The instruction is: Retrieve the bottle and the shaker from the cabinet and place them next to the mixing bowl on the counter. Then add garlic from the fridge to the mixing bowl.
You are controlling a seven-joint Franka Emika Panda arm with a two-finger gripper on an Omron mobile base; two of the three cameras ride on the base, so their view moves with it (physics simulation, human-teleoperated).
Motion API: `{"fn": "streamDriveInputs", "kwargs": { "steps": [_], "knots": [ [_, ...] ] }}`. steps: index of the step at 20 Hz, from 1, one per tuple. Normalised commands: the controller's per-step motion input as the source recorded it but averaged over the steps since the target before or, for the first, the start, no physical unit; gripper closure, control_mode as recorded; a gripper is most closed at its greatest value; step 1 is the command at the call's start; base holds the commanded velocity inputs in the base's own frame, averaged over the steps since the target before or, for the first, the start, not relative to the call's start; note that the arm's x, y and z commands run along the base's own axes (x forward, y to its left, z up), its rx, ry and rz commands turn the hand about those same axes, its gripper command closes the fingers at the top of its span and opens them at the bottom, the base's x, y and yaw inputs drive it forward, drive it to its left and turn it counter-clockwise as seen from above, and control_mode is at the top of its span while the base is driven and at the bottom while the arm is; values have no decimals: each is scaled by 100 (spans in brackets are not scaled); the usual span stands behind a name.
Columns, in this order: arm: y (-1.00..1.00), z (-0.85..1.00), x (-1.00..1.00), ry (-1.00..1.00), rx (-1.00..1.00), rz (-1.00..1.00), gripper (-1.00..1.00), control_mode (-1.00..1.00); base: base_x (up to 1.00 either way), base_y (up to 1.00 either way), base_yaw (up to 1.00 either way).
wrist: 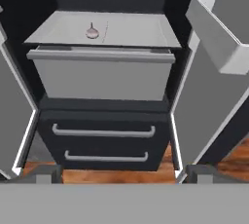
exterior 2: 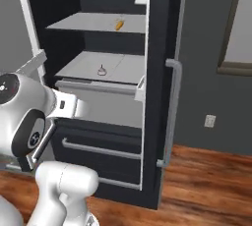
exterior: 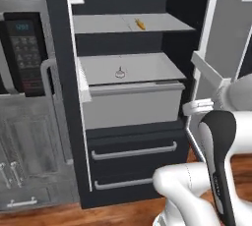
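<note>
The two small dark tips of the gripper [wrist: 124,174] sit at the bottom of the hand view, spread wide apart with nothing between them. Ahead stands the tall black fridge [exterior: 133,141] with both doors open. The small pale pink garlic bulb [wrist: 92,32] rests alone on the grey shelf [wrist: 136,30] above a big grey drawer [wrist: 104,74]. A little orange thing [exterior: 140,23] lies on the higher shelf. Two long silver handles [wrist: 103,132] cross the dark bottom drawers.

The fridge [exterior: 128,122] is cut off by the top edge in all three views. A small orange item [exterior: 140,23] on the upper shelf [exterior: 98,23] is too small to be identified.
</note>
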Motion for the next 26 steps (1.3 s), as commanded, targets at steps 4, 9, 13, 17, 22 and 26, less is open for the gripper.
{"fn": "streamDriveInputs", "kwargs": {
  "steps": [4, 9, 13, 17, 22, 26],
  "knots": [
    [0, 0, 0, 0, 0, 0, -100, 100, 38, 95, -25],
    [0, 0, 0, 0, 0, 0, -100, 100, 50, 35, -4],
    [0, 0, 0, 0, 0, 0, -100, 100, 40, -97, -7],
    [0, 0, 0, 0, 0, 0, -100, 100, 29, -40, -8],
    [0, 0, 0, 0, 0, 0, -100, 100, 85, 8, -2],
    [0, 0, 0, 0, 0, 0, -100, 100, 66, 76, -13]
  ]
}}
